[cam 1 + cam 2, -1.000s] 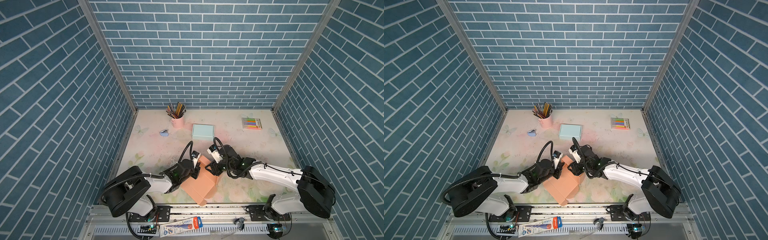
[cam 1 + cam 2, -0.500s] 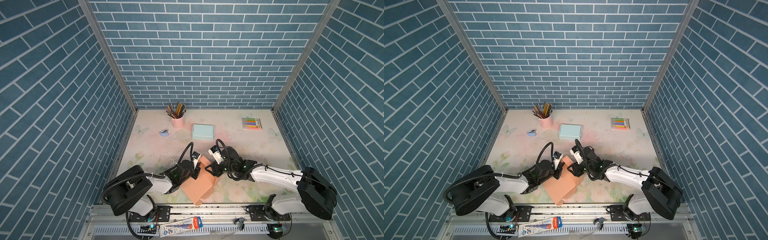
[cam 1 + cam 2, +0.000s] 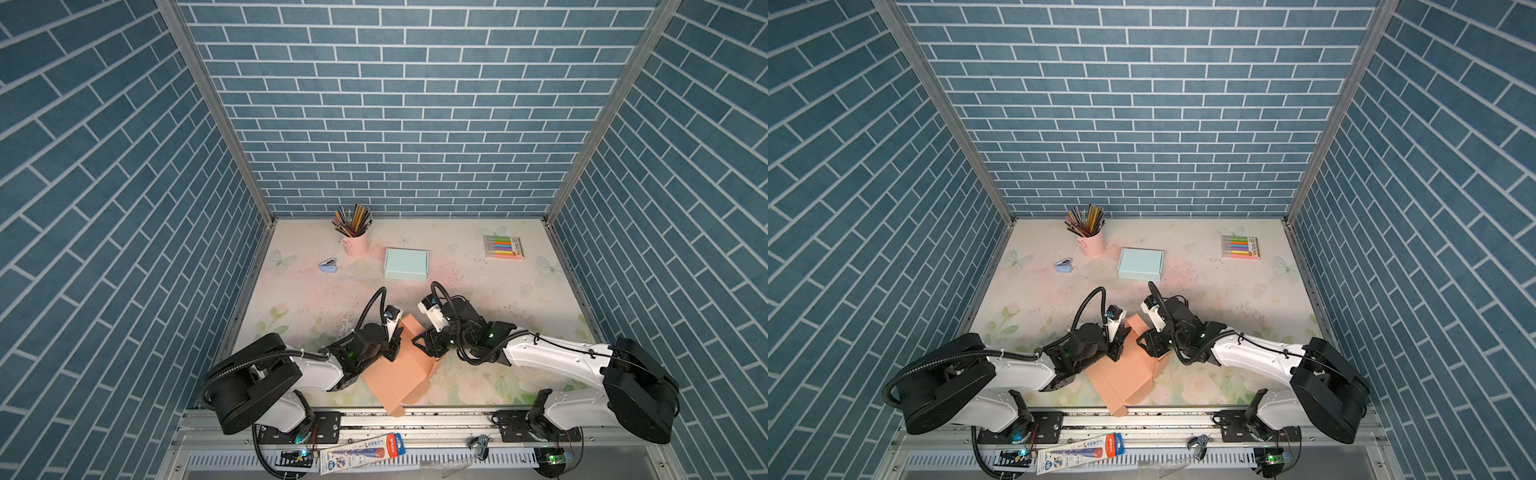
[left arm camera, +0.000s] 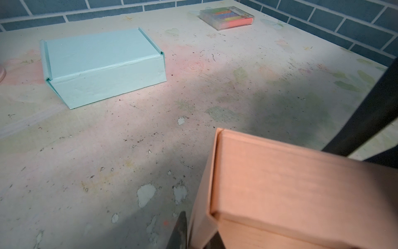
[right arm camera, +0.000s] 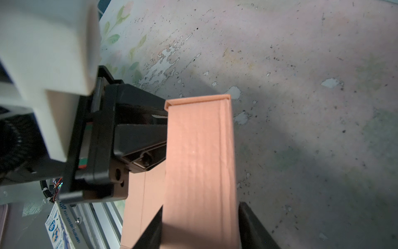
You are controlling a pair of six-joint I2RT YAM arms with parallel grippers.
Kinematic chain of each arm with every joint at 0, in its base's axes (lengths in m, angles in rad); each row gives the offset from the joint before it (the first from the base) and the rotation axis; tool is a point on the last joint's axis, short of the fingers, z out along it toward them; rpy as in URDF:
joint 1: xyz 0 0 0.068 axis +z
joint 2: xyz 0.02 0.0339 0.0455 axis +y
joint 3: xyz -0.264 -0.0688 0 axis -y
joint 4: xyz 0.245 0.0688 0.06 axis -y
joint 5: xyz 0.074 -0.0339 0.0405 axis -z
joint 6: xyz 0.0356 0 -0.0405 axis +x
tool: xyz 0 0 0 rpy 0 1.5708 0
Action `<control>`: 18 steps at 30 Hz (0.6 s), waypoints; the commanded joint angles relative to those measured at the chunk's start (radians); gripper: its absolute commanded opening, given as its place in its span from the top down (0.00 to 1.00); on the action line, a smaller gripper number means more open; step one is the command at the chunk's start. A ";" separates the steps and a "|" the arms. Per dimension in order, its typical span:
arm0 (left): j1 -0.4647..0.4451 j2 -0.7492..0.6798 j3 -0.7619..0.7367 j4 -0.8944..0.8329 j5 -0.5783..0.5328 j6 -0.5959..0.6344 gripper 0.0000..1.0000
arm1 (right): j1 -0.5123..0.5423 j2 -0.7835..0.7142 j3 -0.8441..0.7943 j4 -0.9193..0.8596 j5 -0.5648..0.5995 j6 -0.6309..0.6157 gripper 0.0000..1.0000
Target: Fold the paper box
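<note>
Nearest, on the metal rail (image 3: 453, 417) at the front: a flat printed pack (image 3: 359, 451) and a small metal clip (image 3: 480, 441), well apart.

Just behind, at the near edge of the table (image 3: 519, 299): the orange paper box (image 3: 399, 370), only part folded. Lies skewed, near corner poking out over the rail, broad panel flat, one wall raised at the far end.

At that wall from the left: the left gripper (image 3: 395, 337). Reaches in behind the raised card; fingertips hidden there in the right wrist view, but the left wrist view shows the card between them.

From the right: the right gripper (image 3: 423, 338). Straddles the same wall, a dark finger (image 5: 150, 232) against each face, clamped on the doubled card at a middling width.

Farther back, mid-table: a pale blue box (image 3: 405, 264), lid closed, contents hidden.

Left of it in both top views: a pink cup (image 3: 356, 247) crammed with coloured pencils (image 3: 352, 218), standing on end and fanning above the rim; further left, a small blue object (image 3: 328, 266).

Far right, near the back wall: a clear case (image 3: 516, 248), bright markers (image 3: 498, 247) side by side inside.
</note>
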 commanded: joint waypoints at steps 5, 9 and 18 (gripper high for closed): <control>-0.025 -0.033 -0.030 0.013 -0.024 -0.023 0.80 | -0.004 -0.015 0.002 -0.030 0.039 0.025 0.48; -0.036 -0.054 -0.039 0.000 -0.030 -0.030 0.79 | -0.013 -0.022 -0.006 -0.025 0.049 0.034 0.48; -0.067 -0.118 -0.053 -0.076 -0.034 -0.067 0.72 | -0.048 -0.033 -0.038 0.002 0.038 0.050 0.50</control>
